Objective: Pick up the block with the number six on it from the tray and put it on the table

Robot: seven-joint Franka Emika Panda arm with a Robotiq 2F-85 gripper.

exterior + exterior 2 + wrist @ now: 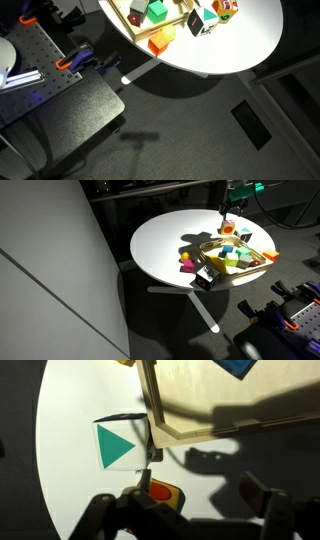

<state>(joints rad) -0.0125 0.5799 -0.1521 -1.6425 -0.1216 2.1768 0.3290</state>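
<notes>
The block with the number six is a small red-orange cube resting on the white table, outside the tray. It also shows in both exterior views, just beyond the tan wooden tray. My gripper is open and hovers low over the table. The cube lies just inside its left finger, with a wide gap to the right finger. In an exterior view the gripper stands right above the cube. The number is not legible.
A teal, black and white cube sits on the table against the tray's corner. A green cube and several other blocks lie in the tray. An orange block, a magenta block and a black-and-white block lie near the table edge.
</notes>
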